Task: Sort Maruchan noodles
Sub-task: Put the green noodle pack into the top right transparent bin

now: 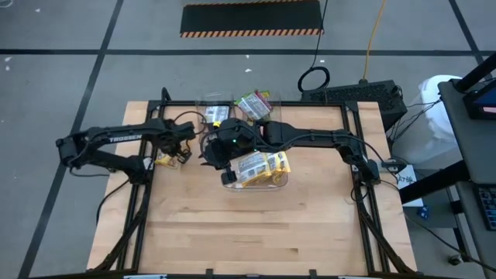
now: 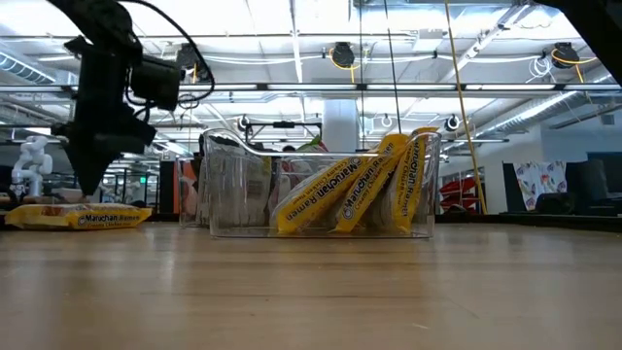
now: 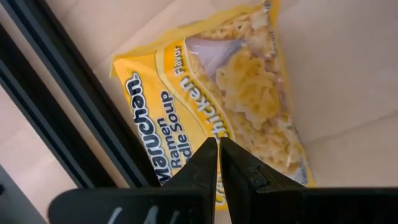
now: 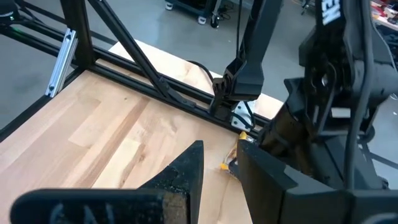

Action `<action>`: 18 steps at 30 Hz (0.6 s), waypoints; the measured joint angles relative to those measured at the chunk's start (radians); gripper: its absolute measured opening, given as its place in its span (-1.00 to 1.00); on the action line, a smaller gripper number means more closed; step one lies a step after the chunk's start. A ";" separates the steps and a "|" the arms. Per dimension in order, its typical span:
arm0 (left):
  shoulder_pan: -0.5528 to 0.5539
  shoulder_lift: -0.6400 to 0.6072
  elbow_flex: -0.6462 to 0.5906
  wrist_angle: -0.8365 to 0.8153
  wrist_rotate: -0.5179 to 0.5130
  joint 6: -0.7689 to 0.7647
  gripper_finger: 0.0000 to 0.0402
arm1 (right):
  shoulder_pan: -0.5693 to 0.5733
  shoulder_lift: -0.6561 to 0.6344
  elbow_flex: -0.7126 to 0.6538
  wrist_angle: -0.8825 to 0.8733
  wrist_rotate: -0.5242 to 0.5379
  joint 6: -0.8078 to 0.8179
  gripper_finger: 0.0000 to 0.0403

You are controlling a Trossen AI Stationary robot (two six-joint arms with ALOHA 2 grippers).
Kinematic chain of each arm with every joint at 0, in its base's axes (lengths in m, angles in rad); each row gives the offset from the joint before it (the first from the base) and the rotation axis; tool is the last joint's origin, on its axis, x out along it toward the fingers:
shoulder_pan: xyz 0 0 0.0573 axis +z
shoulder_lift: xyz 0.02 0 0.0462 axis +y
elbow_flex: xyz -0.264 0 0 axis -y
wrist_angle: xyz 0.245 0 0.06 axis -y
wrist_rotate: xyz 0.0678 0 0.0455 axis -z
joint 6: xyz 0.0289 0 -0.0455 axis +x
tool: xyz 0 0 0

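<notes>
Over the left edge of the table, my left pincer (image 3: pixel 218 155) hangs above a yellow noodle packet (image 3: pixel 230 93) lying flat on the wood beside the black frame rail (image 3: pixel 68 118); its two fingers are shut together with nothing between them. My right pincer (image 4: pixel 217 168) hovers near the middle of the table, fingers parted and empty, next to the clear bin (image 1: pixel 256 182) that already holds several yellow packets (image 2: pixel 350 190) standing on edge. More packets, green and darker ones (image 1: pixel 253 103), sit in containers at the far edge.

The risk from here, as I judge it: if I descend with the left fingers still shut, they will only push the packet, crushing the noodles or sliding the slick wrapper under the rail. A flat packet also offers little to pinch. My two arms are close together, so a careless swing toward the bin could make them collide.
</notes>
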 joint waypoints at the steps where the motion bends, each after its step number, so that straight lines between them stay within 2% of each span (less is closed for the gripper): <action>1: 0.005 0.014 0.000 0.003 0.000 0.000 -0.87 | 0.000 0.000 0.000 -0.003 0.000 0.000 -0.54; 9: 0.025 0.120 0.000 0.040 0.002 0.055 -0.87 | 0.000 0.000 0.000 -0.006 0.000 0.000 -0.54; 18: 0.024 0.160 0.005 0.036 0.088 0.125 -0.87 | 0.001 0.000 0.000 -0.006 0.000 0.000 -0.54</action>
